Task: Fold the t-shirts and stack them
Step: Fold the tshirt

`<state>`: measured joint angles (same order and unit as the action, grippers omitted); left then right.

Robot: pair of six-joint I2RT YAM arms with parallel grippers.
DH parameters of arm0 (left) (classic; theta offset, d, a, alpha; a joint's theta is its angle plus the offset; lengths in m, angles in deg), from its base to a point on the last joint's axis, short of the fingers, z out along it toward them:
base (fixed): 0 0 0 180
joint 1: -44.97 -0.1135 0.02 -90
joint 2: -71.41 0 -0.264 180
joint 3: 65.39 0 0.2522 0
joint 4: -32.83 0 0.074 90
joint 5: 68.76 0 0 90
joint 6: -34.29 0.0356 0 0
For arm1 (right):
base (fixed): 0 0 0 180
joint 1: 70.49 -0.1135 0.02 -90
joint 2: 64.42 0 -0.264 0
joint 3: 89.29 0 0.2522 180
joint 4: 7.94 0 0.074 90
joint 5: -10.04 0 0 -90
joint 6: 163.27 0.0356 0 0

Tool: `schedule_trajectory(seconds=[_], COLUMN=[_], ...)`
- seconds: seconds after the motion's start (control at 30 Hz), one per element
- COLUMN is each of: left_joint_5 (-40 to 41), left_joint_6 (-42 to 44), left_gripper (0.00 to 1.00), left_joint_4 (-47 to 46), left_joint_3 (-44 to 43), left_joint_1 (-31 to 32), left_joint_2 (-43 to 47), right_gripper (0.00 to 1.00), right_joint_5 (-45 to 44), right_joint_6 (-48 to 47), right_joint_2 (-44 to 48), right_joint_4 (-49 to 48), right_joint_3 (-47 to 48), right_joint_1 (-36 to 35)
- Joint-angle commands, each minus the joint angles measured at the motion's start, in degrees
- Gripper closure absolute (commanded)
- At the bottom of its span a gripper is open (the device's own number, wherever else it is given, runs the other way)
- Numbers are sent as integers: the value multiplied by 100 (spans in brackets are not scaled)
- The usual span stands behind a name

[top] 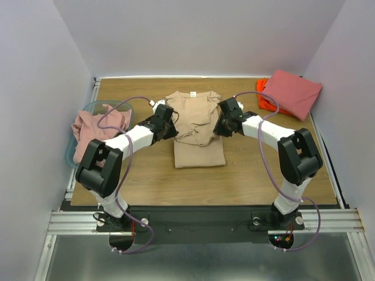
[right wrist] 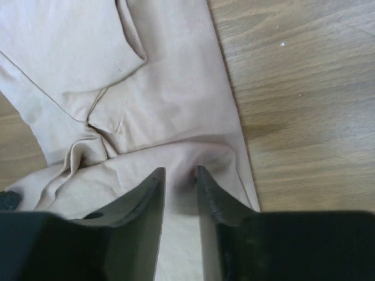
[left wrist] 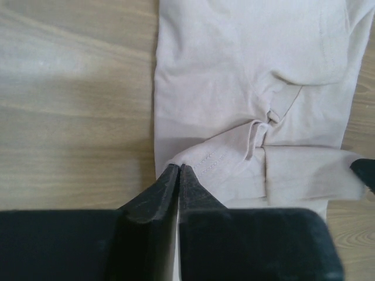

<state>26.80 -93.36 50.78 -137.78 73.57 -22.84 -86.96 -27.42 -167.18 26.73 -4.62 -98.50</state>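
At the table's [top: 146,181] centre the tan t-shirt [top: 199,143] lay half-folded, the left gripper [left wrist: 178,170] nearly closed at its left edge, grip unclear, the right gripper [right wrist: 179,172] released, while the pink t-shirt [top: 94,126] sat unfolded in the bin [top: 88,106] and the salmon-red t-shirt [top: 293,91] covered the orange t-shirt [top: 266,103] far right.

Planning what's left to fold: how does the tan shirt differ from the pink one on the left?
The tan shirt lies flat on the table, sleeves folded in; the pink shirt is bunched in the teal bin. Tan looks mostly smooth, pink wrinkled. Both are plain, unprinted.
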Motion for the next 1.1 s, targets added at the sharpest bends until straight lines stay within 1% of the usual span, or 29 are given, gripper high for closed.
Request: schedule_trajectory(seconds=[0.0, 0.03, 0.07, 0.1, 0.13, 0.23, 0.27, 0.3, 0.33, 0.4, 0.43, 0.47, 0.5, 0.53, 0.63, 0.67, 0.73, 0.87, 1.0, 1.03, 1.07], left_joint_5=[-161, -152, -152, -187, -213, -362, -415, -511, -530, -530, -521, -530, -530, -530, -530, -687, -732, -785, -601, -600, -400], left_joint_6=[276, 284, 276, 276, 258, 205, 127, 74, 21, -181, -242, -400, -497, -585, -901, -954, -1112, -1306, -1342, -1342, -1342], left_gripper=[54, 41, 19, 11, 6, 4, 4, 4, 4, 3, 3, 2, 2, 1, 2, 2, 2, 2, 2, 2, 1], left_joint_4=[-199, -190, -173, -164, -172, -207, -225, -251, -286, -383, -392, -392, -383, -392, -392, -375, -322, -182, 151, 222, 301], left_joint_3=[-421, -438, -447, -439, -369, -167, 43, 184, 533, 939, 1350, 1563, 1774, 2203, 2785, 3100, 3514, 3903, 3903, 3877, 3816], left_joint_1=[-74, -83, -83, -83, -83, -83, -83, -74, -74, -13, 14, 66, 93, 102, 146, 146, 155, 155, 146, 146, 146], left_joint_2=[-14, -14, 12, 91, 144, 486, 592, 854, 1004, 1523, 1707, 2092, 2287, 2480, 3193, 3342, 3773, 4336, 4784, 4829, 4855], right_gripper=[59, 48, 43, 39, 32, 20, 12, 0, 0, 0, 0, 0, 0, 0, 0, 0, 0, 0, 0, 0, 0], right_joint_5=[24, 50, 41, 41, 59, 418, 567, 760, 884, 1025, 1078, 1139, 1201, 1358, 1456, 1456, 1517, 1422, 1000, 921, 842], right_joint_6=[-128, -233, -277, -321, -365, -497, -558, -637, -664, -708, -735, -744, -752, -726, -735, -744, -840, -946, -1051, -1086, -1104], right_joint_2=[19, 106, 177, 256, 352, 783, 1019, 1126, 1240, 1486, 1530, 1540, 1488, 1426, 1049, 952, 637, 83, -411, -498, -560], right_joint_4=[-210, -210, -218, -210, -218, -219, -236, -280, -315, -376, -525, -631, -745, -972, -1272, -1334, -1474, -1546, -1537, -1537, -1537], right_joint_3=[362, 370, 362, 344, 248, -103, -235, -358, -629, -868, -1121, -1211, -1299, -1334, -1274, -1212, -958, -544, -44, -43, 114], right_joint_1=[67, 76, 76, 76, 76, 76, 59, 41, -63, -257, -510, -643, -757, -941, -1127, -1223, -1347, -1418, -1426, -1427, -1418])
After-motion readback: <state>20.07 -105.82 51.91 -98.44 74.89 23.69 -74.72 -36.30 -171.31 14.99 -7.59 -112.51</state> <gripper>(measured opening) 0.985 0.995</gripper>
